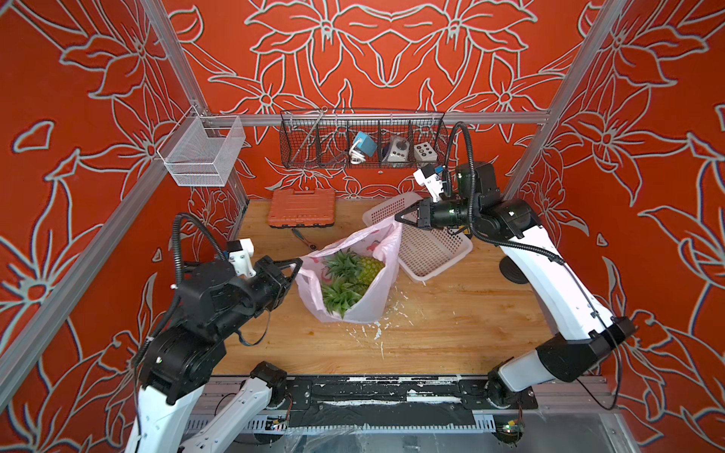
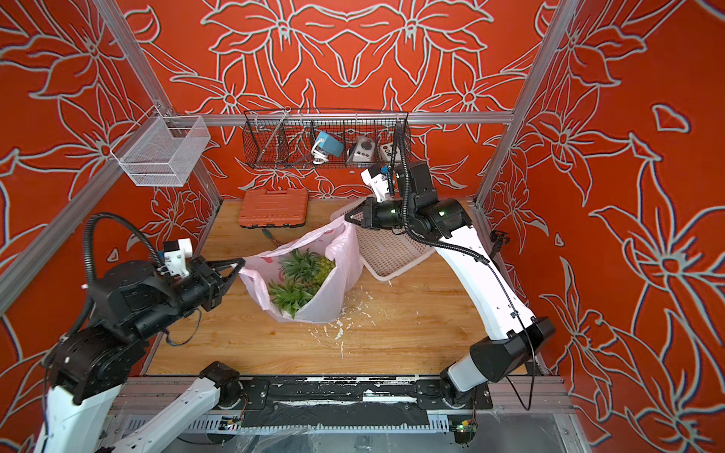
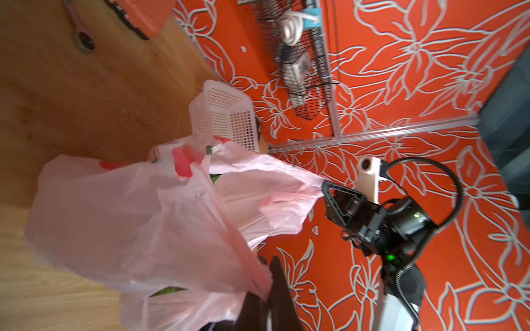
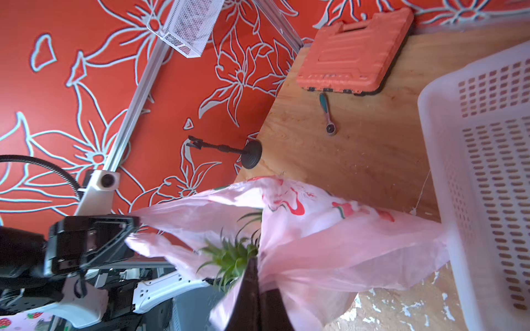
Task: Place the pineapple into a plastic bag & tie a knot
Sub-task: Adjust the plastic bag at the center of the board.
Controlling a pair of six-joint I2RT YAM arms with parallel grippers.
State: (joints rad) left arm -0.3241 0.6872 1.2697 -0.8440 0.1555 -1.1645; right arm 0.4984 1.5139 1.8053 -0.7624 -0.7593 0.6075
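Gaping upward, plastic bag (image 1: 372,306) stretched diagonally from near-left to far-right.

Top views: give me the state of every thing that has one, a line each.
plastic bag, mouth open, pulled wide, handles not knotted
pineapple, inside the bag, leafy crowns showing
left claw, shut on one bag handle
right claw, shut on the opposite handle
white basket, nothing seen in it
orange tool case, closed

Blocked mid-frame by plastic bag (image 1: 372,306), just right by white basket (image 1: 427,251), above by orange case (image 1: 301,207). Open over tabletop (image 1: 451,337) lower right.
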